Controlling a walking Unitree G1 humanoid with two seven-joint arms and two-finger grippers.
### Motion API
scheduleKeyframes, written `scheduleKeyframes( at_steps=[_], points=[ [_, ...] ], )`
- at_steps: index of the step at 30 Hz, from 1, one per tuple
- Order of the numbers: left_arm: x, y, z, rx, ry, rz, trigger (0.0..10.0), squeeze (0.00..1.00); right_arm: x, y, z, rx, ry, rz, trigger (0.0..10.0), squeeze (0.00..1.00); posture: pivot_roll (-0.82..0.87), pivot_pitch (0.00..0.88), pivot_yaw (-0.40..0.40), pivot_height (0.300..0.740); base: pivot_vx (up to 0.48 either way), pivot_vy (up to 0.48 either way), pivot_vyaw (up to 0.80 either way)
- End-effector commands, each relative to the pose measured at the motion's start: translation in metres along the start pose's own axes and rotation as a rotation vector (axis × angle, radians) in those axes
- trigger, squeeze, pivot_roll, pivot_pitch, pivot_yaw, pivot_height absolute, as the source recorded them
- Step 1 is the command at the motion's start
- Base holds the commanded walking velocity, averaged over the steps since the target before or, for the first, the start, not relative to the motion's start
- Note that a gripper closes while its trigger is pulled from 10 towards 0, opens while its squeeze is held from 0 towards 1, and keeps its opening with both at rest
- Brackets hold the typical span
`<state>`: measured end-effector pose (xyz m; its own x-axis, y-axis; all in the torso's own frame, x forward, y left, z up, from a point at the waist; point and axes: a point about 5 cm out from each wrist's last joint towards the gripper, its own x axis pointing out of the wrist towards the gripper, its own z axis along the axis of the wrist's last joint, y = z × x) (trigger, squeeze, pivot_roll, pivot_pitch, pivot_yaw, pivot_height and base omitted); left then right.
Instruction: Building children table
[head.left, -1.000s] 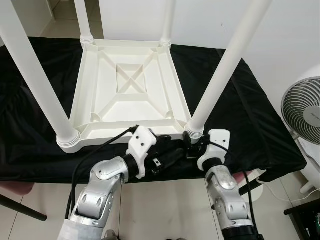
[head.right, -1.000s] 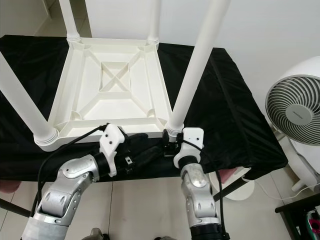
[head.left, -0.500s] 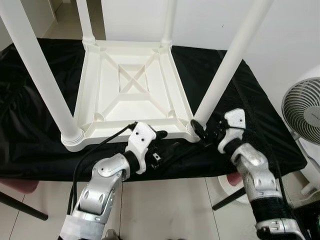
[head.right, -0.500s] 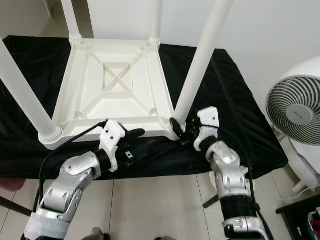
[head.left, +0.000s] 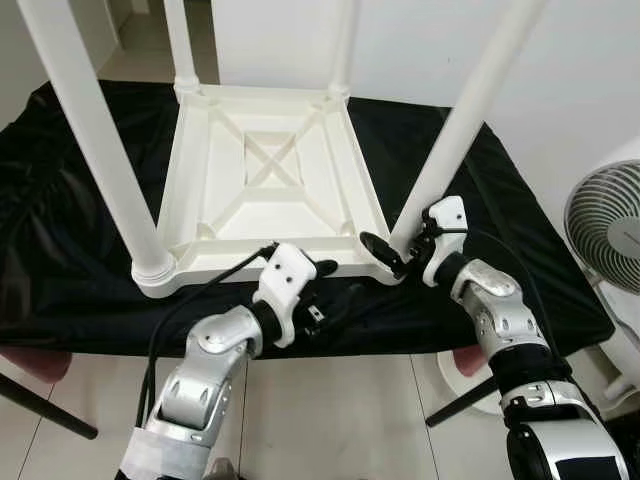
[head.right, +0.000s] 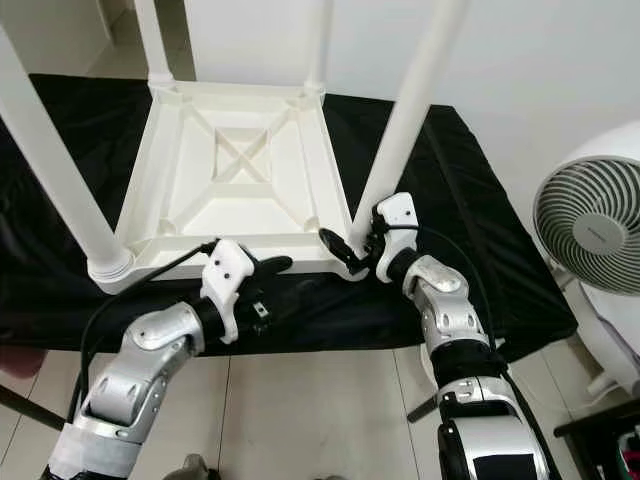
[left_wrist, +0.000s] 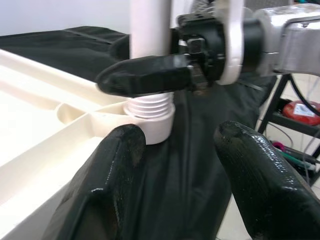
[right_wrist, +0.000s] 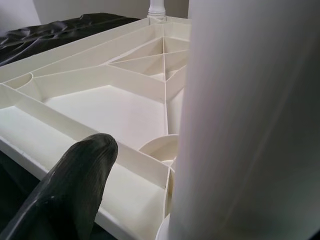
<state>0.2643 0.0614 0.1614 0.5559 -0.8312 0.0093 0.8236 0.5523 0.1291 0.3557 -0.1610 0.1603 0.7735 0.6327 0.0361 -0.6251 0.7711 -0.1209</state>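
Left eye view: white plastic child's table (head.left: 262, 195) lies upside down on a black cloth (head.left: 480, 215), four legs pointing up. Right gripper (head.left: 392, 254) sits at the base of the near right leg (head.left: 452, 140), fingers spread around it, one finger reaching inward over the table's corner. Left gripper (head.left: 325, 290) hovers just beside the table's near rim, above the cloth.

Right eye view: same layout; a fan (head.right: 592, 230) stands well apart from the table, beyond the cloth's right end.

Left wrist view: left fingers (left_wrist: 112, 175) spread wide, holding nothing, aimed at the ribbed collar (left_wrist: 149, 107) where the leg meets the table corner. One right finger crosses in front of that leg just above the collar.

Right wrist view: leg fills the near side; one right finger (right_wrist: 70, 190) rests by the ribbed underside of the table.

Handling: judged light, rigid, smooth moulded plastic, so slippery under the pads. Best hold looks low on the leg near the collar, or on the rim's ribs; a grip high on the leg would likely lever the joint.
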Motion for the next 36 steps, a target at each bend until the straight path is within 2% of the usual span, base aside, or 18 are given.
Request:
scheduleKeyframes(
  at_steps=[1, 2, 3, 4, 5, 11, 15, 18, 21, 24, 29, 31, 33, 35, 36],
  points=[
    [0.0, -0.003, -0.003, 0.008, 0.006, -0.01, 10.0, 0.0, 0.002, 0.002, -0.004, 0.004, 0.017, 0.018, 10.0, 0.0, 0.15, 0.028, -0.091, 0.74, 0.0, 0.0, 0.0],
    [0.0, -0.004, -0.005, 0.016, 0.009, -0.013, 10.0, 0.0, 0.004, 0.002, -0.005, 0.015, 0.013, 0.029, 9.4, 0.0, 0.15, 0.029, -0.091, 0.74, 0.0, 0.0, 0.0],
    [0.0, -0.005, -0.009, 0.016, 0.015, -0.014, 10.0, 0.0, 0.006, 0.004, -0.008, 0.025, 0.016, 0.036, 2.6, 0.0, 0.14, 0.029, -0.093, 0.74, 0.0, 0.0, 0.0],
    [0.0, -0.005, -0.009, 0.016, 0.015, -0.014, 10.0, 0.0, 0.006, 0.004, -0.008, 0.025, 0.016, 0.036, 2.6, 0.0, 0.14, 0.029, -0.093, 0.74, 0.0, 0.0, 0.0],
    [0.0, -0.005, -0.013, 0.03, 0.029, -0.013, 10.0, 0.0, 0.007, 0.006, -0.01, 0.036, 0.022, 0.039, 0.0, 0.0, 0.14, 0.03, -0.092, 0.74, 0.0, 0.0, 0.0],
    [0.003, -0.004, -0.017, 0.036, 0.038, 0.007, 10.0, 0.0, 0.007, 0.01, -0.016, 0.058, 0.028, 0.059, 0.0, 0.0, 0.13, 0.029, -0.089, 0.74, 0.0, 0.0, 0.0],
    [0.01, -0.001, -0.017, 0.039, 0.04, 0.056, 10.0, 0.0, 0.003, 0.009, -0.024, 0.089, 0.043, 0.018, 0.0, 0.0, 0.11, 0.025, -0.067, 0.74, 0.0, 0.0, 0.0],
    [0.012, 0.006, -0.02, 0.009, 0.069, 0.106, 10.0, 0.0, 0.0, 0.013, -0.036, 0.119, 0.063, -0.071, 0.0, 0.0, 0.1, 0.023, -0.05, 0.74, 0.0, 0.0, 0.0],
    [0.01, 0.013, -0.019, 0.031, 0.073, 0.135, 10.0, 0.0, -0.002, 0.018, -0.043, 0.13, 0.072, -0.144, 0.0, 0.0, 0.09, 0.024, -0.039, 0.74, 0.0, 0.0, 0.0],
    [0.009, 0.015, -0.02, 0.033, 0.081, 0.144, 10.0, 0.0, -0.003, 0.02, -0.045, 0.13, 0.076, -0.176, 0.0, 0.0, 0.09, 0.024, -0.037, 0.74, 0.0, 0.0, 0.0],
    [0.005, 0.022, -0.021, 0.037, 0.088, 0.159, 10.0, 0.0, -0.003, 0.027, -0.046, 0.133, 0.051, -0.295, 0.0, 0.0, 0.09, 0.017, -0.03, 0.74, 0.0, 0.0, 0.0],
    [0.004, 0.029, -0.02, 0.069, 0.087, 0.174, 10.0, 0.0, -0.001, 0.041, -0.048, 0.191, 0.046, -0.412, 0.0, 0.0, 0.09, 0.0, -0.029, 0.74, 0.0, 0.0, 0.0],
    [0.004, 0.029, -0.02, 0.069, 0.087, 0.174, 10.0, 0.0, -0.001, 0.041, -0.048, 0.191, 0.046, -0.412, 0.0, 0.0, 0.09, 0.0, -0.029, 0.74, 0.0, 0.0, 0.0],
    [0.006, 0.034, -0.019, 0.077, 0.086, 0.18, 10.0, 0.0, 0.0, 0.053, -0.05, 0.202, 0.06, -0.484, 0.0, 0.0, 0.09, 0.0, -0.029, 0.74, 0.0, 0.0, 0.0],
    [0.006, 0.034, -0.019, 0.077, 0.086, 0.18, 10.0, 0.0, 0.0, 0.053, -0.05, 0.202, 0.06, -0.484, 0.0, 0.0, 0.09, 0.0, -0.029, 0.74, 0.0, 0.0, 0.0]
  ],
)
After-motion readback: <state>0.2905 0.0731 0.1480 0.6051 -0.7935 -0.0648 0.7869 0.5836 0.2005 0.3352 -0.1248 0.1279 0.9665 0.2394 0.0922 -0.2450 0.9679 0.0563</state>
